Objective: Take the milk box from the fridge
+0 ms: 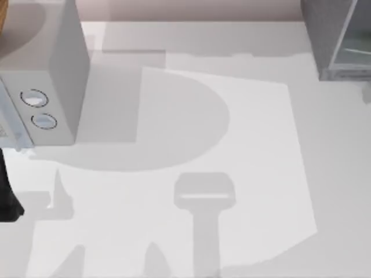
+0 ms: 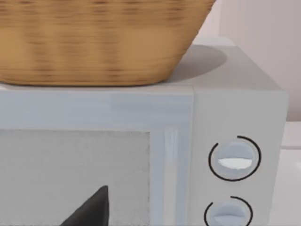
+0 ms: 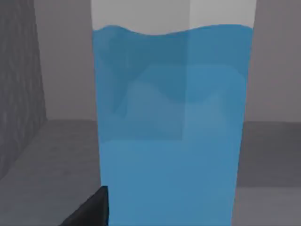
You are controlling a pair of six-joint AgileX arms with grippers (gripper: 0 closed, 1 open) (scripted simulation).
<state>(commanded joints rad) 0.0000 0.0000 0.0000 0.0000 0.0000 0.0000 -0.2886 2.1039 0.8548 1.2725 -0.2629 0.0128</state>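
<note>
A white table (image 1: 243, 174) seen from above. The fridge (image 1: 333, 40), a dark grey cabinet with a glassy panel, stands at its far right corner. A lighter grey box with two round knobs (image 1: 49, 87) stands at the far left, a woven basket (image 2: 99, 42) on top.

The right wrist view looks inside the dark fridge: the milk box (image 3: 171, 127), blue-sided with a white top, stands upright on the fridge floor, very close. One dark fingertip (image 3: 91, 209) of the right gripper sits just beside the carton's edge; whether the fingers are spread or pinching, I cannot tell.

The left arm (image 1: 8, 197) waits at the table's left edge, facing the knobbed box.

To do this step well, the right gripper should likely straddle the carton squarely, close on its flat sides, then draw straight out, clear of the fridge walls.
</note>
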